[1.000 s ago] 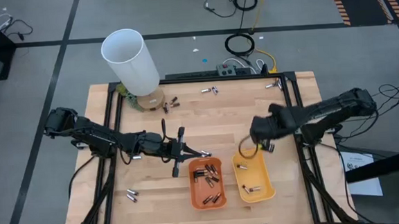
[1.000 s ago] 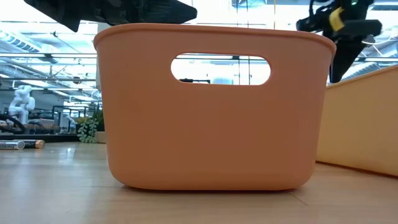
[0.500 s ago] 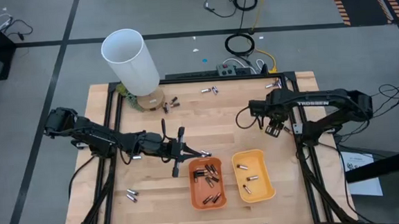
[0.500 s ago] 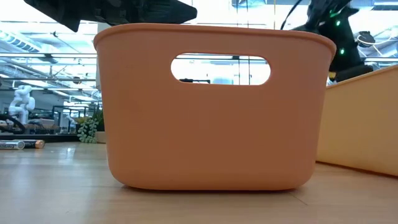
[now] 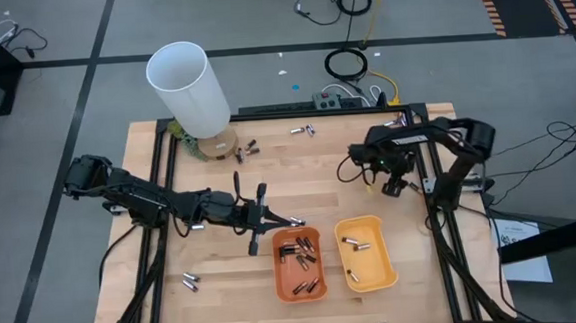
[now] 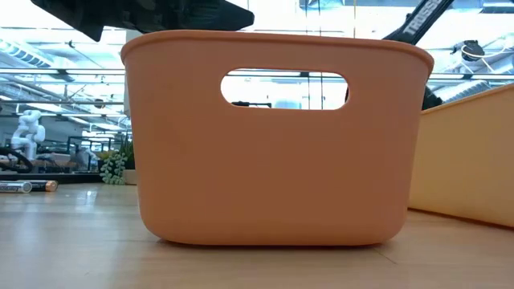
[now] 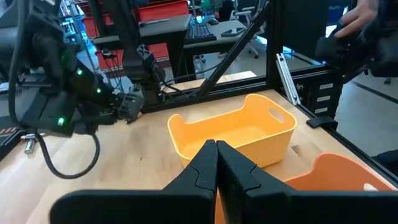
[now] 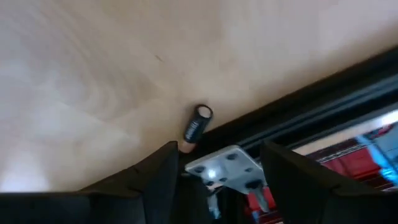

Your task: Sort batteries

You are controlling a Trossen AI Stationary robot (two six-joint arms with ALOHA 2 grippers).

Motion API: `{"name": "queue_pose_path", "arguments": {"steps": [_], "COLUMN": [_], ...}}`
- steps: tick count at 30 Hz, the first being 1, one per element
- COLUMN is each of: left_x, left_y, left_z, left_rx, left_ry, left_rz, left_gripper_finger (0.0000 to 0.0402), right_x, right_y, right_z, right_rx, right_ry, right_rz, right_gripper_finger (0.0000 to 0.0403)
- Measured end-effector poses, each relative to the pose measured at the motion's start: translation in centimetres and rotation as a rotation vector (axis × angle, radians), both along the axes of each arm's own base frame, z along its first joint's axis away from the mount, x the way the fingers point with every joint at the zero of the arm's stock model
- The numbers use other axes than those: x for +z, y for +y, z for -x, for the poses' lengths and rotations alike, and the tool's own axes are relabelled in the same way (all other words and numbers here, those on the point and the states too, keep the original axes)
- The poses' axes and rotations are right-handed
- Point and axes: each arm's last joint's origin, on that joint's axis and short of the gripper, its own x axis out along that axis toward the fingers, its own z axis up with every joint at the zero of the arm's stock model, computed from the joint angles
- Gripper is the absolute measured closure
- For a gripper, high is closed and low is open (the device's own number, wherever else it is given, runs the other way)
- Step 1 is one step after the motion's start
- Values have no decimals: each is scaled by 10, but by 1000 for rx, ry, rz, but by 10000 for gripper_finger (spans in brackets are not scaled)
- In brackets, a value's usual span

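Note:
Several dark batteries (image 5: 299, 261) lie in the orange tray (image 5: 322, 280), and three lie in the yellow tray (image 5: 385, 266). Loose batteries lie on the wood at the far edge (image 5: 301, 131) and near left (image 5: 190, 281). My left gripper (image 5: 284, 220) is shut just off the orange tray's far left corner, with a silvery battery (image 5: 297, 222) at its tips. My right gripper (image 5: 394, 183) hangs open by the right rail. Beyond its fingers (image 8: 155, 177) a dark battery (image 8: 196, 127) lies on the wood against the black rail. My left gripper's shut fingertips (image 7: 216, 165) stand right by the silvery battery in the high view; whether they touch it I cannot tell. My right gripper touches nothing.
A tall white tube (image 5: 188, 87) stands at the far left corner. A black frame (image 5: 426, 203) rims the table, with a metal bracket (image 8: 227, 165) on the right rail. In the low view the orange tray's wall (image 6: 273, 160) fills the front.
My right gripper has left the place above the yellow tray's far right corner and gone toward the table's far edge and right rail, its arm folding back.

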Motion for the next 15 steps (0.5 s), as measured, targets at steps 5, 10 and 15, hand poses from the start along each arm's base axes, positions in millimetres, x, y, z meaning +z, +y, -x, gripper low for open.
{"name": "queue_pose_path", "arguments": {"steps": [5, 10, 15], "left_x": [-3, -4, -4], "left_y": [0, 0, 0], "left_z": [0, 1, 1], "left_rx": [0, 0, 0], "left_ry": [28, 39, 42], "left_rz": [-6, -9, -9], "left_gripper_finger": [393, 393, 393], "right_x": [-12, -16, -17], "right_y": [-7, -15, -19], "right_z": [5, 13, 17], "right_rx": [-37, -88, -123], "right_ry": [19, 19, 6], "right_rz": [-57, -75, -93], "right_gripper_finger": [187, 187, 188]}}
